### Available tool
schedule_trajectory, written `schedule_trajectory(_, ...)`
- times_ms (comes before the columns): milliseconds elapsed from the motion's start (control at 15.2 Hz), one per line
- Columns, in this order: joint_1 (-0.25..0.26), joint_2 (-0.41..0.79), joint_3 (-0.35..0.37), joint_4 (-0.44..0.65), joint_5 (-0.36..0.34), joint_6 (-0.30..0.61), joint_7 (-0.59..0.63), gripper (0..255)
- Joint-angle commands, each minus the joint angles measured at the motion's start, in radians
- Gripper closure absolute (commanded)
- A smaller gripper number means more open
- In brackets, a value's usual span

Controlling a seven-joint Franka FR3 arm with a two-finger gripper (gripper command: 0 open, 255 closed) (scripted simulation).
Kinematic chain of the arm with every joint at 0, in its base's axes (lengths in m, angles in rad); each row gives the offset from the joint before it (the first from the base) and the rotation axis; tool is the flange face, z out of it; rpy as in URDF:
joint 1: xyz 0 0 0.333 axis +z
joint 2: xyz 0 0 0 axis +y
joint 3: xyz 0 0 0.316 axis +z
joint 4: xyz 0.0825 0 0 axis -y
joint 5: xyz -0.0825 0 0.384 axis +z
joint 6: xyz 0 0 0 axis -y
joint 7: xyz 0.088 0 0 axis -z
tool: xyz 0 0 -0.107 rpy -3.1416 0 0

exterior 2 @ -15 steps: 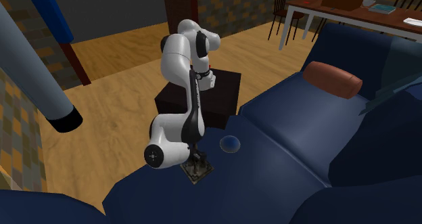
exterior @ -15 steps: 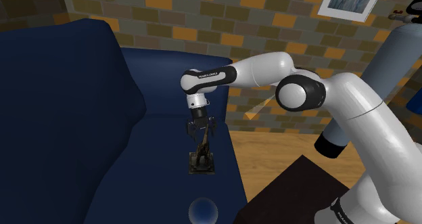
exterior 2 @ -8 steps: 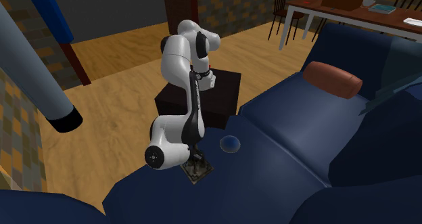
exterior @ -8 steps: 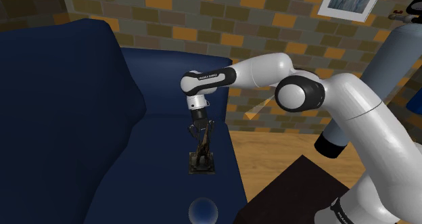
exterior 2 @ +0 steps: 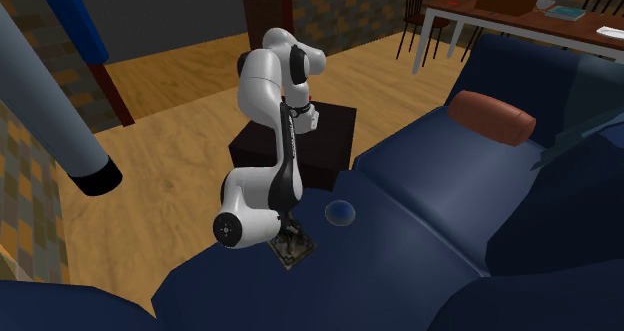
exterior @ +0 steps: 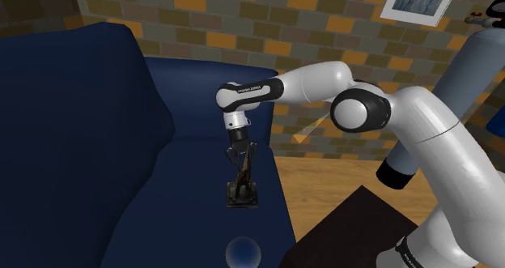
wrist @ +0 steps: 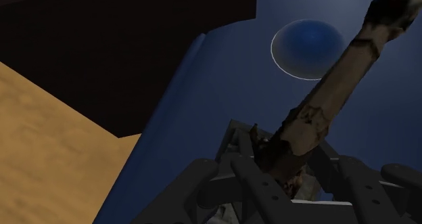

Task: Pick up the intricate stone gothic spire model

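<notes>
The spire model is a dark, brownish pointed tower on a square base, standing on the blue sofa seat near its front edge. My gripper comes down from above and is shut on the spire's upper shaft. The base still looks to rest on the seat. In the second exterior view the spire model stands just below the gripper. In the wrist view the tan, mottled spire shaft runs out from between the black fingers of the gripper.
A bluish glass-like ball lies on the seat close to the spire, toward the stand. The sofa's backrest rises at the shoulder view's left. A reddish cushion lies farther along. Wooden floor borders the sofa.
The fingers, spread apart a second ago, have come together on the spire's shaft. The arm and the spire's base have stayed in place.
</notes>
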Motion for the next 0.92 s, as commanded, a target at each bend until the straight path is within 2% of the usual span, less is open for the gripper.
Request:
schedule_trajectory(0, -0.002, -0.016, 0.001, -0.001, 0.001, -0.015, 0.002, 255)
schedule_trajectory(858, -0.007, -0.095, 0.007, 0.011, 0.008, -0.104, 0.02, 255)
